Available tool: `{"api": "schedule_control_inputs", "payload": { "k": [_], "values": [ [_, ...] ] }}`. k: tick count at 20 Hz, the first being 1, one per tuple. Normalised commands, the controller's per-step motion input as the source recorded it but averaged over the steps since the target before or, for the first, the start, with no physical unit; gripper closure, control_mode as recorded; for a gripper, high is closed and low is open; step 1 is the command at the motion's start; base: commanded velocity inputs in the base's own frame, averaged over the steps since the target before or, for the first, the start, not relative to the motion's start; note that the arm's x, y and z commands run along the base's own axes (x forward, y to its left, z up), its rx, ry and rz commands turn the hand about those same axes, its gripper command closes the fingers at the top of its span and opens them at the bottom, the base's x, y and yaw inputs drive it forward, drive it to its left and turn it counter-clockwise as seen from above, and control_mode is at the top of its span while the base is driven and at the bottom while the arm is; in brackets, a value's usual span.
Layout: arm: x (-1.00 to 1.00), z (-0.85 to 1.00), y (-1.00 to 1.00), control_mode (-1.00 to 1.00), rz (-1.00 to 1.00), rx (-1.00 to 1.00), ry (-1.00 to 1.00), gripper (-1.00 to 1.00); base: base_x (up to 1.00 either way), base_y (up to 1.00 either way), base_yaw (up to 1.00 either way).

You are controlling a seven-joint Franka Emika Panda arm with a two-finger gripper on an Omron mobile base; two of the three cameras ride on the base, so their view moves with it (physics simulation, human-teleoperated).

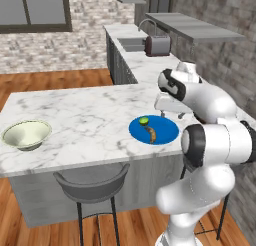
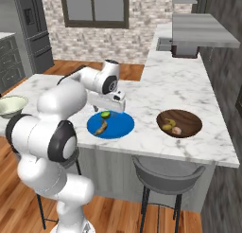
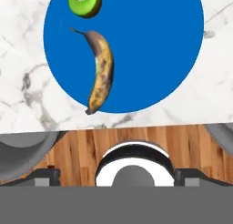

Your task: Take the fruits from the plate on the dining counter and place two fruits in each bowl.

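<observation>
A blue plate [image 3: 150,45] sits on the white marble desk [image 1: 85,115], holding a kiwi half [image 3: 85,2] and a banana [image 3: 101,70]. Above the plate, the tool [image 2: 109,102] hangs spread and empty. The curved banana could roll or slip if pinched off-centre.

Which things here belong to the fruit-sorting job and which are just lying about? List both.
Job:
blue plate
banana and kiwi half on it
cream bowl
brown bowl, a banana and a small fruit inside
open gripper
dining counter

Lying about:
toaster
sink
bar stool
</observation>
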Motion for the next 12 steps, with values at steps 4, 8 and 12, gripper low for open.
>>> {"api": "schedule_control_inputs", "payload": {
  "k": [4, 8, 12],
  "values": [
    [0.15, -0.41, 0.24, -1.00, 0.10, -0.05, 0.04, -1.00, 0.00, 0.00, 0.00],
    [0.21, -0.53, 0.01, -1.00, 0.07, -0.05, 0.00, -1.00, 0.00, 0.00, 0.00],
    [0.37, -0.69, 0.26, -1.00, 0.07, -0.05, 0.00, -1.00, 0.00, 0.00, 0.00]
  ]
}}
